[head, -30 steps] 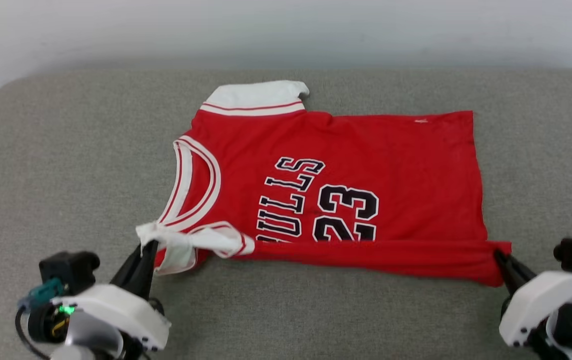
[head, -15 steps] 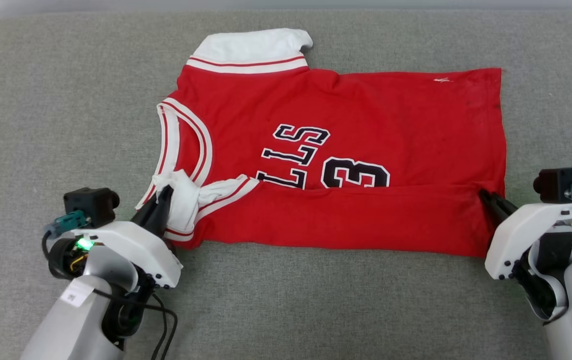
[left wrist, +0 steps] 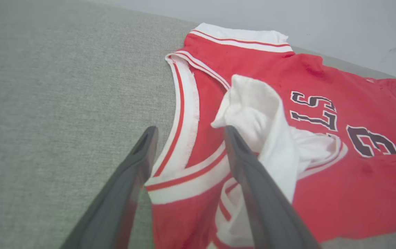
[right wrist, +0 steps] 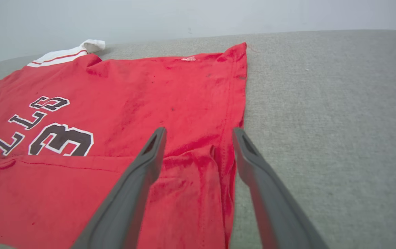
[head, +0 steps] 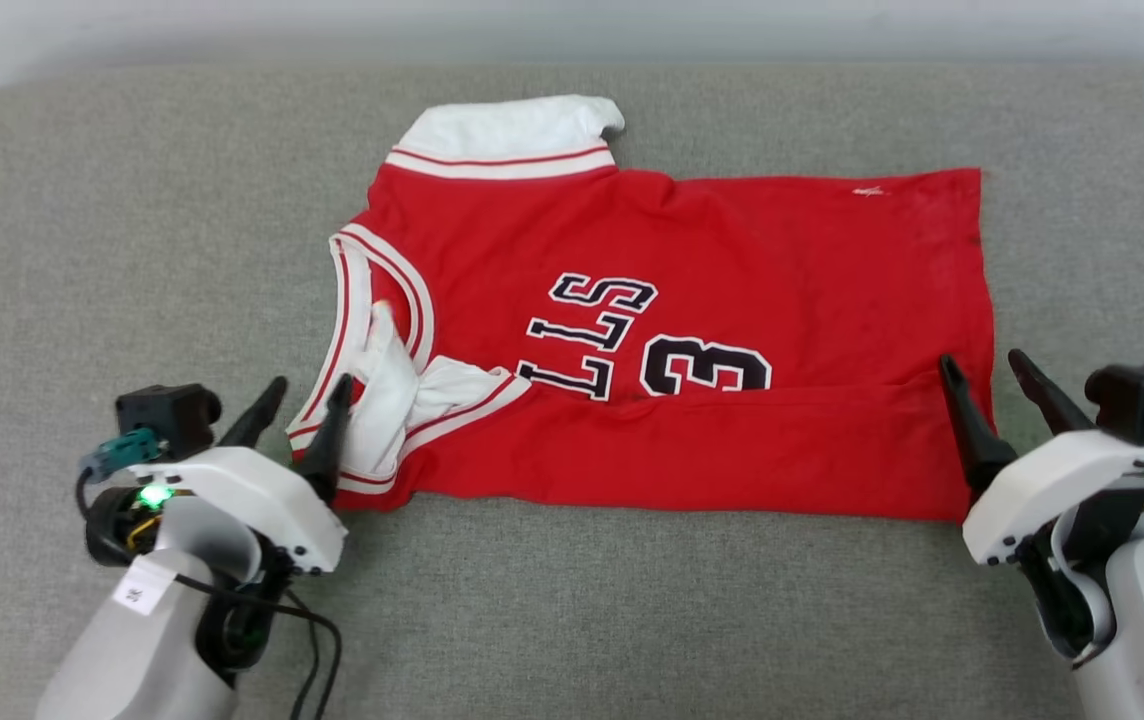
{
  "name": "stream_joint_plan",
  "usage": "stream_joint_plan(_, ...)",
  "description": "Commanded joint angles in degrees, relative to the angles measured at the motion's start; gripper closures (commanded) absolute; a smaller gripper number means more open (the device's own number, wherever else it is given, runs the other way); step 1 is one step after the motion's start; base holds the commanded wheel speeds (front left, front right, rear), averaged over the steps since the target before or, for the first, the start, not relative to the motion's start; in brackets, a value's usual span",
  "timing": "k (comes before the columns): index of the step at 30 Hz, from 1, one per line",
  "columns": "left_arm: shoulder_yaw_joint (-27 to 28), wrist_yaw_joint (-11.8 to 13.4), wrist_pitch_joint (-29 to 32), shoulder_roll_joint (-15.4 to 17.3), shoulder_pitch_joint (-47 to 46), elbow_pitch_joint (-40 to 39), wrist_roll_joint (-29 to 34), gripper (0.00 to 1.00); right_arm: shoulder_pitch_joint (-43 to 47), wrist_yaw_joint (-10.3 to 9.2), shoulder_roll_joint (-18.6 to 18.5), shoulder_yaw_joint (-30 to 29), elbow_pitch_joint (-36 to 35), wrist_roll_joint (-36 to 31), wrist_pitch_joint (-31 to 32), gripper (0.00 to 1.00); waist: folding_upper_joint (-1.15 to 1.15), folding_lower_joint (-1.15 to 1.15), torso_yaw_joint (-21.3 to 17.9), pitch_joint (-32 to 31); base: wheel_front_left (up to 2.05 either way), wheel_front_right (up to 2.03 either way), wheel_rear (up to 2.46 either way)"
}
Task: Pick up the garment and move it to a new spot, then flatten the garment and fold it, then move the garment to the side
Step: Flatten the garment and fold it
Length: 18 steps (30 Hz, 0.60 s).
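The garment [head: 752,250], a red jersey with black-and-white lettering, lies on the grey cushion with its collar to the left. Its near long edge is folded up over the front and covers part of the number. The near white sleeve [head: 387,385] lies bunched beside the collar. My left gripper [head: 308,382] stands open at the collar end, its fingers straddling the striped collar band [left wrist: 180,128] and the sleeve [left wrist: 257,117] against its right finger. My right gripper [head: 982,358] stands open at the hem corner, one finger over the red cloth [right wrist: 191,103] and the other over the cushion.
The grey fabric cushion [head: 132,200] stretches wide on both sides of the garment and in front of it. A pale wall [head: 572,25] runs along its far edge. The cushion's rounded corner is at the far left.
Both grippers have opened and let go of the garment's near edge, which now lies folded over the front. The head camera has shifted between frames.
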Motion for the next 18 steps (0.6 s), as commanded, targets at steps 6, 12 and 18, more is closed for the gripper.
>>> stream_joint_plan(6, 1.7, 1.5, 2.8, 4.3, 2.4, -2.7, -0.7, 0.0, 3.8, -0.04, 1.7, -1.3, -3.1, -1.2, -2.7, 0.0, 0.0, -0.01, -1.1, -3.0, 0.0, 0.0, 0.0)
stream_joint_plan(12, 1.5, 0.4, 14.9, 9.7, 4.2, -8.2, -4.8, 0.0, 6.6, -0.03, 3.3, -2.4, -7.3, -2.4, -1.3, 0.0, 0.0, -0.01, -2.4, -3.7, 0.0, 0.0, 0.0)
stream_joint_plan(18, 2.2, 1.8, 28.5, 14.2, 6.0, -14.7, -11.0, 0.0, 8.0, -0.03, 4.6, -2.5, -11.0, -2.9, 0.4, 0.0, 0.0, -0.01, -4.2, -2.4, 0.0, 0.0, 0.0)
